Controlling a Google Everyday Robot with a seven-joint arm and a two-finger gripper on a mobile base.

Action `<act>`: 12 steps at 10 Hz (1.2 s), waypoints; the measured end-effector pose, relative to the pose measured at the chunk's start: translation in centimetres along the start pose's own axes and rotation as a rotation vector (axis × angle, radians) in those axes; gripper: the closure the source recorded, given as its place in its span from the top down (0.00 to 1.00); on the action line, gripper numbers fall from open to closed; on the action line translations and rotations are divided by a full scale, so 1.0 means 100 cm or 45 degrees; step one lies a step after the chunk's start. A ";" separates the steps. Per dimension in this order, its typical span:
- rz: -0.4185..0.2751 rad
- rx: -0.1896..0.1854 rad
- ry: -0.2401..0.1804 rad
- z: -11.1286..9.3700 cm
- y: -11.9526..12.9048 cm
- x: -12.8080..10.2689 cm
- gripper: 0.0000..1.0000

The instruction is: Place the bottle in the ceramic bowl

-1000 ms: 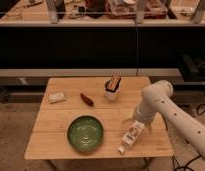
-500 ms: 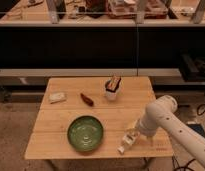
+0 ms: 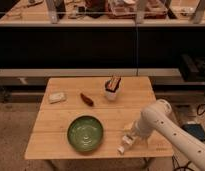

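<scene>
The wooden table carries the ceramic bowl near its front edge, left of centre, and the bowl is empty. The bottle lies on the tabletop to the right of the bowl, apart from it and close to the front edge. It is slanted, with its lower end toward the front and its upper end running up under the robot's wrist.

The gripper is down at the bottle's upper end, at the tip of the white arm that reaches in from the right. It is open and does not grip the bottle but only sits over it.

Compared with a second ago, the arm's rounded joint has sunk lower over the table's right side. It now hides more of the bottle than it did half a second ago. The bottle itself lies about where it lay before (still on the wood, not in the bowl), and the bowl has not shifted.

Toward the back of the table, unchanged, are a small pale block, a reddish-brown object and a white cup with brown contents.
</scene>
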 end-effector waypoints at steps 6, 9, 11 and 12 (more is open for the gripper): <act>0.069 0.065 0.135 0.013 -0.024 0.011 0.46; 0.032 0.035 0.203 0.016 -0.032 0.009 0.16; -0.066 0.037 0.230 0.005 -0.053 -0.008 0.01; -0.118 0.044 0.230 -0.002 -0.064 -0.020 0.00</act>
